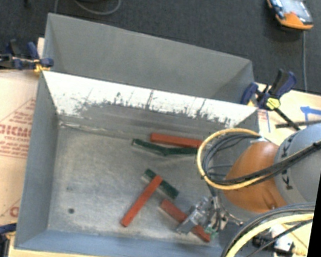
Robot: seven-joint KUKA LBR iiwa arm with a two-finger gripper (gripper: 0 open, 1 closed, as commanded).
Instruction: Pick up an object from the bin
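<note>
My gripper (193,225) is low in the bin's near right corner, its fingertips down across the middle of a red stick (172,210) that lies on the floor there. Whether that stick is between the fingers cannot be told. Just left of it a long red stick (141,201) lies slanted, crossing a dark green stick (162,183).
Near the bin's back wall lie another red stick (175,140) and a dark green stick (158,149). The orange cover and looping cables of the arm hang over the bin's right side. The left half of the floor is bare grey metal.
</note>
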